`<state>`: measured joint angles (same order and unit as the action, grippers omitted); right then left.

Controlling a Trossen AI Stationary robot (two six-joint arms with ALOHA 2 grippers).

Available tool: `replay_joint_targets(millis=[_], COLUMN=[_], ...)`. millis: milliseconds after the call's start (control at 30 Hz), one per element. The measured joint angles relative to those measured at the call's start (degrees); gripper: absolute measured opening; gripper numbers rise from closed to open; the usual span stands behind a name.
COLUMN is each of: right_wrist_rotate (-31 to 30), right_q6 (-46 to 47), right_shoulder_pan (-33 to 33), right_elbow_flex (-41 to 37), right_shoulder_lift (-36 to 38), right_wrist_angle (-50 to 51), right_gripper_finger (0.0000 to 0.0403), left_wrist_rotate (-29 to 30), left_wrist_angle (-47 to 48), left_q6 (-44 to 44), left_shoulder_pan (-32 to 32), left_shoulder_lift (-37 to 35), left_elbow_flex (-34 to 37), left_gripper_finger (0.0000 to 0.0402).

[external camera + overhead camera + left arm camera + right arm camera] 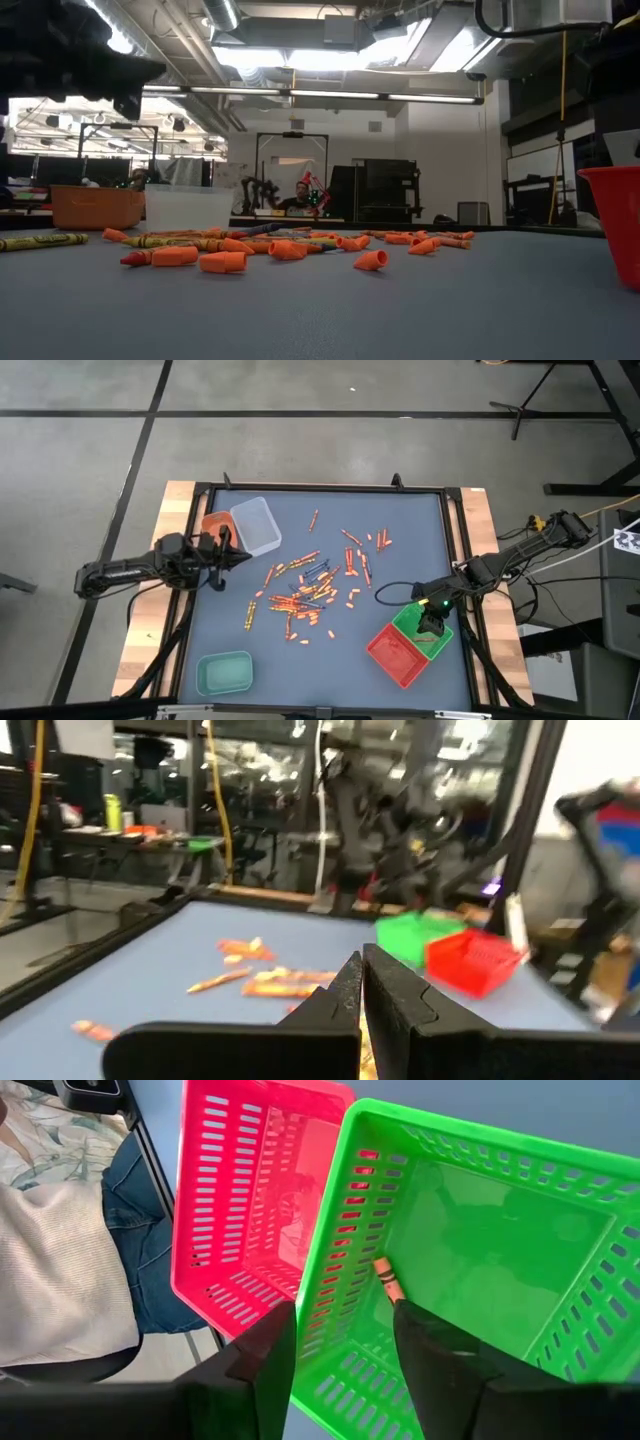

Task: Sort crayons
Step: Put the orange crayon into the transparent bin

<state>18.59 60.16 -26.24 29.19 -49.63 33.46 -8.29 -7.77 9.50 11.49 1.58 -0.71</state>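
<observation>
We saw the right gripper [335, 1345], fingers spread, above the slotted green plastic tray [480, 1240], one orange crayon [388, 1280] dropped inside. Remaining crayons [305, 590] lay mid-desk; next, we judged, another pick. The left gripper [362, 982] was moving, pressed together.

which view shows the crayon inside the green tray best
The right wrist view: the crayon lies in plain sight in the green tray, below the open right gripper. In the high view it looks small. The low and left wrist views don't show it.
</observation>
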Motion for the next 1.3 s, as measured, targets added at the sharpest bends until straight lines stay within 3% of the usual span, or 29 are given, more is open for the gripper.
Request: replay_joint_targets(millis=[200,433,767,1033,1300], right_wrist_rotate=[0.0,0.0,-3.6,-11.2,-25.0], right_q6=[0.0,0.0,0.0,-0.6,-5.4], right_shoulder_pan=[0.0,0.0,0.0,0.0,0.0], right_elbow_flex=[0.0,0.0,0.0,0.0,0.0], right_shoulder_lift=[0.0,0.0,0.0,0.0,0.0], right_wrist_angle=[-0.9,-0.9,-10.2,-17.5,-17.4], right_gripper_finger=[0.0166,0.0166,0.0166,0.0166,0.0166], left_wrist_rotate=[0.4,6.6,10.6,13.7,22.0], left_wrist_angle=[-11.8,-16.3,-23.3,-18.9,-7.1], left_q6=[2.4,2.4,2.4,-0.8,-1.5], left_shoulder_pan=[-4.2,-8.6,-12.6,-15.6,-18.3], left_shoulder_lift=[3.6,10.8,20.3,29.3,40.8], left_elbow_flex=[0.0,0.0,-0.1,-6.7,-16.3], left_gripper_finger=[0.0,0.0005,0.0096,0.0117,0.0116])
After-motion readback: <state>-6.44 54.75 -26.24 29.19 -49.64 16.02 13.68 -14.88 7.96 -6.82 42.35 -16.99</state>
